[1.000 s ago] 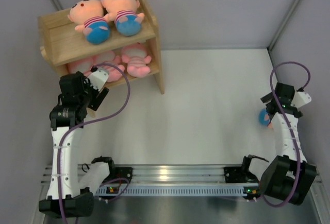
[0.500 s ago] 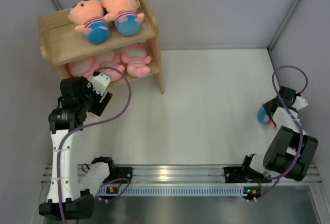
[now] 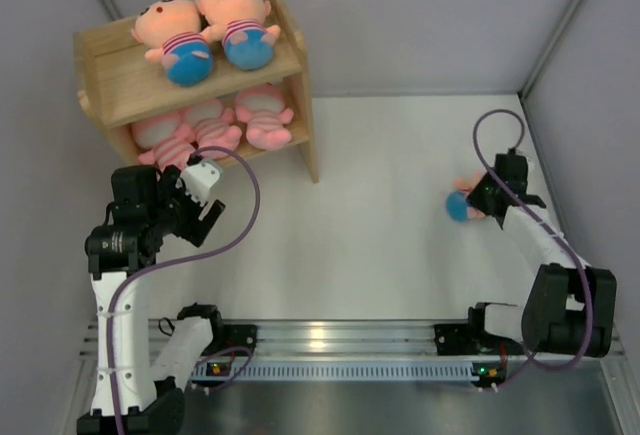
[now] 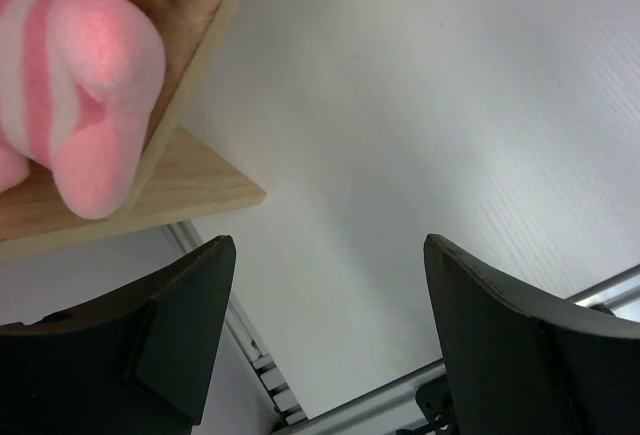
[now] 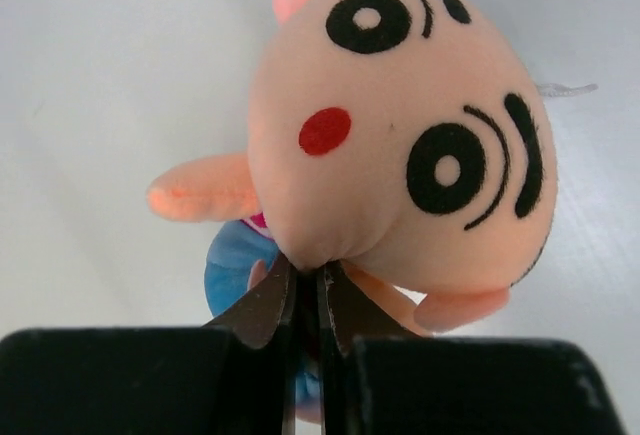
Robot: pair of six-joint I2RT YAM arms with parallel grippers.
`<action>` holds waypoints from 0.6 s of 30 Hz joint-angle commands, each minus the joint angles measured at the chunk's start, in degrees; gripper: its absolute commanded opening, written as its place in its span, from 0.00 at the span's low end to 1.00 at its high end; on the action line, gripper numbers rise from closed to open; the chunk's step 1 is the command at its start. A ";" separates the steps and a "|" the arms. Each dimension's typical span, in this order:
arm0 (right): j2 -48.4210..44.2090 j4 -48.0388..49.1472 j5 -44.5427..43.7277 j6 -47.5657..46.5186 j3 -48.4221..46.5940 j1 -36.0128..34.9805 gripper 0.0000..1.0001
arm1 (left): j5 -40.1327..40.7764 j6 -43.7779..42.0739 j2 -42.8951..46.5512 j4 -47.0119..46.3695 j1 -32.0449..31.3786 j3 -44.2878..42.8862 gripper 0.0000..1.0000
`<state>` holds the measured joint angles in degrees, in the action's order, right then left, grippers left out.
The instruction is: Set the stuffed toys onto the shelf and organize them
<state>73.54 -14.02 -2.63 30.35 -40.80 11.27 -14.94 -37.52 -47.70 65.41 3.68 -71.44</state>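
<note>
The wooden shelf (image 3: 120,90) stands at the far left. Two peach dolls (image 3: 172,37) (image 3: 236,21) lie on its upper tier and three pink pigs (image 3: 160,135) (image 3: 213,125) (image 3: 266,115) on the lower one. My right gripper (image 3: 478,198) (image 5: 308,275) is shut on a third peach doll (image 3: 463,204) at the right, pinching the fabric under its big head (image 5: 400,145). The left gripper (image 3: 205,203) (image 4: 330,245) hangs open and empty just in front of the shelf's lower board (image 4: 190,180), with a pig's foot (image 4: 80,95) at the upper left of its view.
A metal rail (image 3: 340,340) with both arm bases runs along the near edge. Grey walls close in the left, right and back, with a slanted frame post (image 3: 560,25) at the far right corner.
The right gripper closed on the doll and carried it left, away from the right wall. The left gripper drew back from the lower tier toward the near side, still open.
</note>
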 commanded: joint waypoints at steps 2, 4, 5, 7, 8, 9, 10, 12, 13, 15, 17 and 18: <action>-8.22 -4.95 2.01 -2.14 -8.58 -17.12 0.00 | -9.47 -3.17 1.12 5.87 0.10 -2.74 0.82; -8.58 -6.97 2.02 -1.09 -14.03 -26.00 0.00 | -12.21 -4.49 1.56 7.01 0.10 -3.09 0.83; -8.33 -8.81 1.50 -0.47 -16.22 -29.25 0.00 | -13.09 -4.58 1.65 7.45 0.10 -3.00 0.87; -7.36 -10.06 -1.14 0.41 -22.44 -39.36 0.00 | -16.34 -4.58 2.08 7.46 0.10 -2.39 0.89; -5.79 -10.06 -0.80 2.24 -24.14 -42.52 0.00 | -17.65 -4.67 2.26 7.54 0.10 -1.95 0.91; -4.90 -9.80 1.21 4.00 -25.63 -47.17 0.00 | -19.76 -4.67 2.52 7.46 0.10 -1.69 0.91; -4.03 -9.19 1.84 5.84 -27.65 -48.95 0.00 | -21.17 -4.67 2.96 7.45 0.01 -1.16 0.93; -1.13 -7.34 2.28 10.16 -30.46 -54.12 0.00 | -24.41 -4.58 3.58 7.45 -0.08 -0.90 0.94; 0.02 -6.90 2.28 11.39 -31.61 -55.81 0.00 | -25.57 -4.58 4.19 7.54 0.01 -0.63 0.95; 3.71 -6.11 1.41 11.22 -35.47 -61.42 0.00 | -27.50 -4.58 4.81 7.54 0.01 -0.46 0.95; 7.39 -4.27 4.37 11.40 -37.51 -63.99 0.00 | -29.27 -4.67 5.42 7.45 0.01 0.16 0.96; 8.28 -1.82 7.52 11.66 -38.73 -65.39 0.00 | -29.27 -4.93 5.60 7.37 0.01 0.51 0.96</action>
<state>78.15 -21.02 0.01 39.27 -75.05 -49.69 -38.44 -40.97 -42.89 72.14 3.66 -71.77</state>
